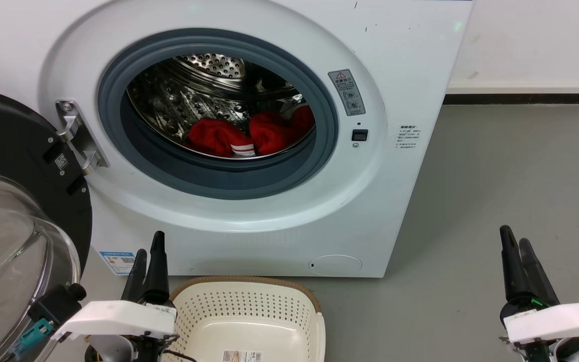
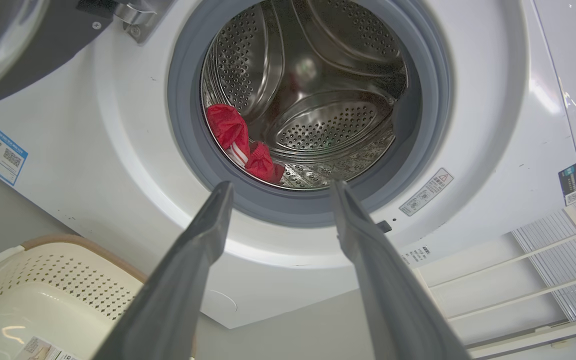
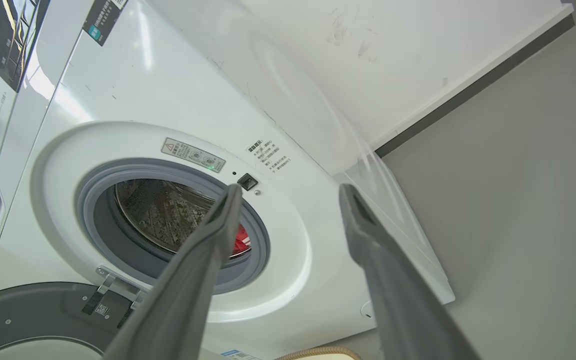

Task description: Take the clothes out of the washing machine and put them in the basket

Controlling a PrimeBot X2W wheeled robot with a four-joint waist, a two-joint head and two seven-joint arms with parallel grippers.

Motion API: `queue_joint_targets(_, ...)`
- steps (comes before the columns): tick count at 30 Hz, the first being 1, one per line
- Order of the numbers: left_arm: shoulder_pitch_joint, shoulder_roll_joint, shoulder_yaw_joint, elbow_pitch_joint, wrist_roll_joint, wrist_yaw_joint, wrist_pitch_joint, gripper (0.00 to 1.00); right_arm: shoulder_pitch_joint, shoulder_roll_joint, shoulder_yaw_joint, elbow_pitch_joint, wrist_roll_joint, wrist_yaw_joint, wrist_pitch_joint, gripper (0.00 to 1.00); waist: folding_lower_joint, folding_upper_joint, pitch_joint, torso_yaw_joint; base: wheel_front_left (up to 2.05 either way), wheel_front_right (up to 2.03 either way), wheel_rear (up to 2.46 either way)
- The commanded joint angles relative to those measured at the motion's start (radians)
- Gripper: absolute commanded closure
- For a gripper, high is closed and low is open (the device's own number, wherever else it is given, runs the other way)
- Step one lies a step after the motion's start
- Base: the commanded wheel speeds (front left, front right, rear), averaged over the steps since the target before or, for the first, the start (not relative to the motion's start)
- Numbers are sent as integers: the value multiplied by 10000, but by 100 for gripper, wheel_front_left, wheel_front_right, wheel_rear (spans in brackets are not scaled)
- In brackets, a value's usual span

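Observation:
The white washing machine [image 1: 410, 60] stands in front of me with its round opening uncovered. Red clothes [image 1: 249, 133] lie bunched at the bottom of the steel drum, one showing a white striped edge; they also show in the left wrist view as clothes [image 2: 230, 132]. The cream basket [image 1: 249, 301] sits on the floor just below the machine's front, with nothing in it but a label. My left gripper [image 1: 150, 244] is open, low beside the basket's left rim. My right gripper [image 1: 514, 236] is open too, over the floor well right of the machine. Neither holds anything.
The machine's black-rimmed glass door [image 1: 8, 201] hangs swung open at the left, close to my left arm. Grey floor [image 1: 495, 176] stretches to the right of the machine, ending at a white wall with dark skirting [image 1: 520, 98].

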Motion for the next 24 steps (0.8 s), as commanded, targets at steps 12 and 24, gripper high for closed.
queue_joint_targets(12,163,24,-171,-365,1689,-166,-450,0,276,3,214,-767,-1983,0,-452,0,0,0,30,-9,0,0,0)
queue_joint_targets(24,336,25,-220,-560,3060,-80,-806,0,525,6,289,-1147,-3678,0,-808,0,0,0,58,-34,0,0,0)
